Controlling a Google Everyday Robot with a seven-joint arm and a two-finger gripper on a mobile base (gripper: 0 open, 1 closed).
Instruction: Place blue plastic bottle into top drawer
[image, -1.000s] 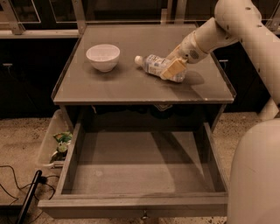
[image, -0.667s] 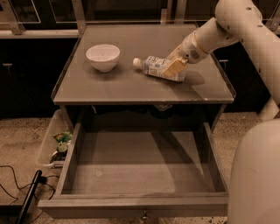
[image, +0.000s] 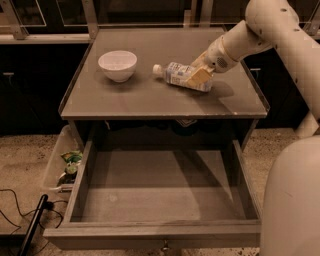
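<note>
Grey tabletop (image: 150, 102) carries the blue plastic bottle (image: 175, 75) on its side at 3 o'clock from the white bowl (image: 117, 65), cap toward 9 o'clock; the gripper (image: 199, 77) is closed across its base end. Lift clear of the table edge first; then travel toward 6 o'clock over the open top drawer (image: 155, 230); lower near its floor before release, since the round body will likely roll.

blue plastic bottle (image: 176, 75): clear body, white cap, pale blue-and-white printed label; off-white gripper (image: 199, 79) sits at its base end on the grey desk (image: 150, 100), tan fingers (image: 198, 76) clamped across the label. bowl (image: 117, 65) plain white, top drawer (image: 160, 197) plain grey all over. clear bin (image: 52, 167) holds green items (image: 70, 163).
</note>
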